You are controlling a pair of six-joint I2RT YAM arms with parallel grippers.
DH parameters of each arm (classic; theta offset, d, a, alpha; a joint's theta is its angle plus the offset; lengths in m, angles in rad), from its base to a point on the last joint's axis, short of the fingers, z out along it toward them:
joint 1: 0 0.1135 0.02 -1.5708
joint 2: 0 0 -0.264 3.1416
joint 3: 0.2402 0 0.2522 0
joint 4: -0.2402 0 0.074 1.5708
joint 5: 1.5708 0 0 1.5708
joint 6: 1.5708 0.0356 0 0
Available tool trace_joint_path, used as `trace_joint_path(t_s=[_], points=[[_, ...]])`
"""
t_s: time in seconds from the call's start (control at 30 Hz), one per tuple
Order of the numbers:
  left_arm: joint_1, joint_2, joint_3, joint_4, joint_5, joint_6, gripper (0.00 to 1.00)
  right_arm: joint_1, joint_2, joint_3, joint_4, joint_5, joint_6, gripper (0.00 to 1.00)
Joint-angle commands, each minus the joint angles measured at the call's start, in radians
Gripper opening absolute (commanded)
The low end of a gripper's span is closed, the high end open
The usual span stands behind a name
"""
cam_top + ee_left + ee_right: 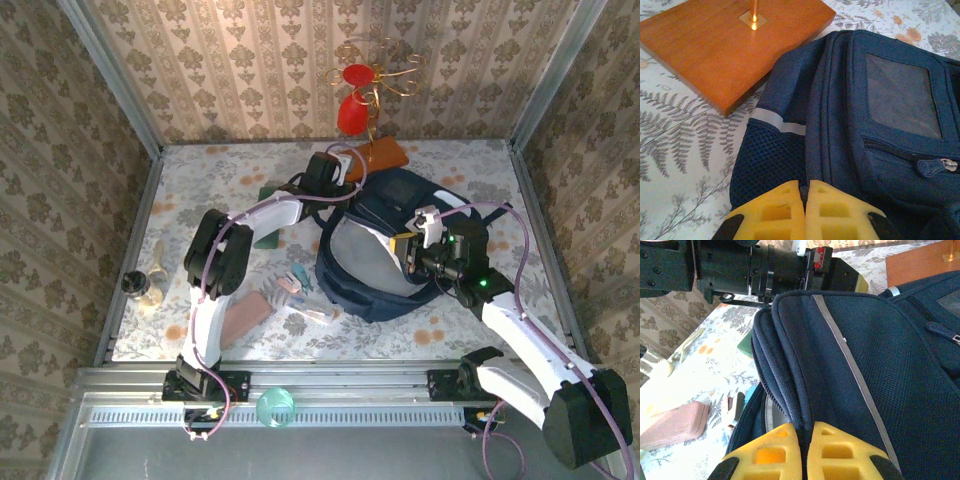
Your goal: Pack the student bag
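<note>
Plainly the step in hand is holding the mouth open. The student bag [400,200] lies on the table [200,180] right of centre, its far end just beside the wooden base [730,45] of a red ornament, and its pale lining shows toward the left where the opening gapes. The left gripper [806,189] is at the bag's far left corner, its yellow fingers pressed together just over the fabric beside the mesh side panel, with nothing between them. The right gripper [807,430] is on the bag's right side, pinched on the ridge of the zipped rim, which rises from between its fingers. Whether anything is inside I cannot tell. A pink case [245,320] and a cluster of small items [300,290] lie on the table left of the bag, near its opening. With only the right claw taken up, I judge the next move calls for the left one, since the loose things lie on its side, to fetch an item while the other holds the rim up so the mouth does not sag shut
</note>
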Motion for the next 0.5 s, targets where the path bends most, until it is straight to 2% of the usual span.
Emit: trace_joint_path(t_s=[0.0, 0.2, 0.27, 0.33, 0.47], points=[[0.062, 0.059, 0.041, 0.026, -0.139, -0.008, 0.0, -0.013, -0.029, 0.008, 0.0, -0.054, 0.034, 0.0], [0.07, 0.047, 0.04, 0.045, -0.12, -0.004, 0.0, -0.025, -0.006, 0.035, 0.009, 0.004, 0.062, 0.0], [0.082, 0.03, 0.03, 0.051, -0.098, -0.008, 0.09, -0.024, 0.001, 0.052, 0.005, 0.047, 0.079, 0.0], [0.1, 0.01, 0.013, 0.052, -0.084, -0.015, 0.24, -0.025, 0.015, 0.078, -0.006, 0.093, 0.1, 0.0], [0.134, -0.032, -0.032, 0.056, -0.062, -0.026, 0.41, -0.025, 0.044, 0.129, -0.026, 0.146, 0.134, 0.0]])
